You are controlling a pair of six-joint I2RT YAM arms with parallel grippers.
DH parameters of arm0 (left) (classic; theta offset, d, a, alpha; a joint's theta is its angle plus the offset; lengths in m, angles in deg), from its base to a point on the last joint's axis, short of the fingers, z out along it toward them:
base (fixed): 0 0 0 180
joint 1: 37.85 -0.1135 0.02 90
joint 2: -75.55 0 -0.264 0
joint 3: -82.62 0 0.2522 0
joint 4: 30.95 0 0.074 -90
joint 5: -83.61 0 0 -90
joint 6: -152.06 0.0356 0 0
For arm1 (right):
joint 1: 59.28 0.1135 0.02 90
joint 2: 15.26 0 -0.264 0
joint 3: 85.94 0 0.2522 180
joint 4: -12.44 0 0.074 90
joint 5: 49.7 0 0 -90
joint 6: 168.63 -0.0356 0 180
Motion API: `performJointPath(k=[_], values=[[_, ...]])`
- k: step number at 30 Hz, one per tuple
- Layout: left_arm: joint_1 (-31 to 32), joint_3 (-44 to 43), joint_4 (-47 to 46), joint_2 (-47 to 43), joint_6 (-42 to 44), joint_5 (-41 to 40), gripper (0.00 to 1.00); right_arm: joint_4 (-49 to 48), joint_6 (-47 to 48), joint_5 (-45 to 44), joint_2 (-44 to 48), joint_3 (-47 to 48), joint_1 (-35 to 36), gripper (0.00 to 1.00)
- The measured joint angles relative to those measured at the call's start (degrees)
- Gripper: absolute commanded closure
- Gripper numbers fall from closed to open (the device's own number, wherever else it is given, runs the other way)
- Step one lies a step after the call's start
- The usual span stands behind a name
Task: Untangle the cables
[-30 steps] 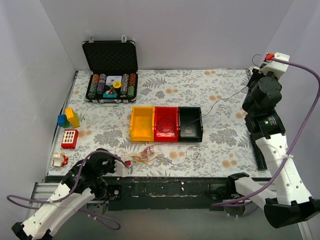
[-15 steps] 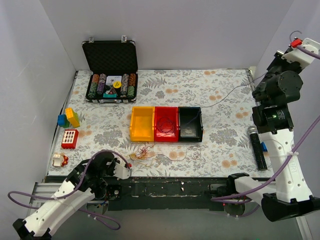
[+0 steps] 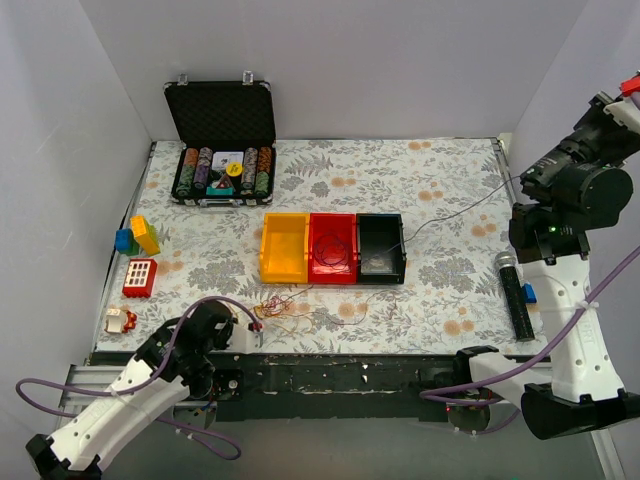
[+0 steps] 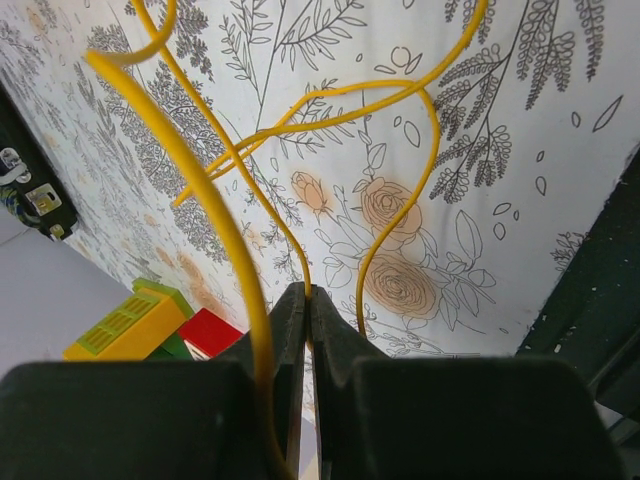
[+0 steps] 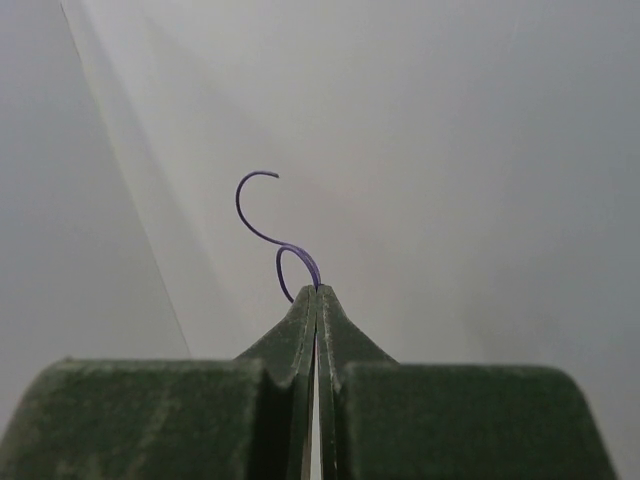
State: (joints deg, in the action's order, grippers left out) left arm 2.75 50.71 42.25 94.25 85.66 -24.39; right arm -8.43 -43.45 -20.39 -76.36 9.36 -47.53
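Separation of single strands from the knot looks to be the step in hand, since the two arms hold different wires and stand far apart. The cables (image 3: 285, 303) lie as a small colourful knot on the tabletop (image 3: 450, 270), near its front edge and just in front of the yellow bin (image 3: 284, 247). The left pincer (image 4: 308, 300), low beside the knot on its left, is closed on a yellow strand (image 4: 200, 185) that loops away over the flowered surface. The right pincer (image 5: 316, 300), raised high at the far right, is closed on the end of a purple strand (image 5: 265, 240), and a short curl stands free above its tips. In the top view a thin dark wire climbs from near the black bin (image 3: 380, 247) toward that arm, probably the same strand drawn out. The next move probably calls for the left arm to anchor the knot while the right lets its strand go. Any later pull should be slow, so that the loops slip open rather than cinch tight or drag the whole bundle along.
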Motion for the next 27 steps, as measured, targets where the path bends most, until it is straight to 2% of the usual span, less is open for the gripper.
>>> performJointPath(k=[3,7,14,16,19,22,25,27], values=[[0.0,0.0,-0.3,-1.2,0.0,-0.1,1.00,4.9,-4.1,1.2,-0.5,4.0,-0.1,0.99],[0.0,0.0,-6.0,-2.8,0.0,-0.1,1.00,20.3,-17.9,6.3,2.2,5.4,-0.1,0.99],[0.0,-3.0,-20.0,-6.2,1.6,2.9,1.00,45.6,-40.9,11.4,13.8,-14.1,-0.1,0.99],[0.0,-3.1,-21.7,-7.1,2.5,3.9,1.00,51.5,-45.3,12.4,14.7,-19.7,-0.1,0.99],[0.0,-3.1,-22.4,-7.7,3.7,5.3,1.00,56.8,-49.2,14.7,12.4,-22.7,-0.1,0.99],[0.0,-3.1,-22.7,-7.7,4.3,6.5,1.00,59.5,-52.4,17.7,7.7,-23.3,-0.1,0.62],[0.0,-3.1,-22.7,-7.5,4.4,7.1,1.00,61.4,-54.3,21.2,3.3,-23.3,-0.1,0.42],[0.0,-3.1,-22.7,-7.3,4.5,7.3,1.00,62.2,-54.8,23.5,1.7,-23.4,-0.1,0.36]])
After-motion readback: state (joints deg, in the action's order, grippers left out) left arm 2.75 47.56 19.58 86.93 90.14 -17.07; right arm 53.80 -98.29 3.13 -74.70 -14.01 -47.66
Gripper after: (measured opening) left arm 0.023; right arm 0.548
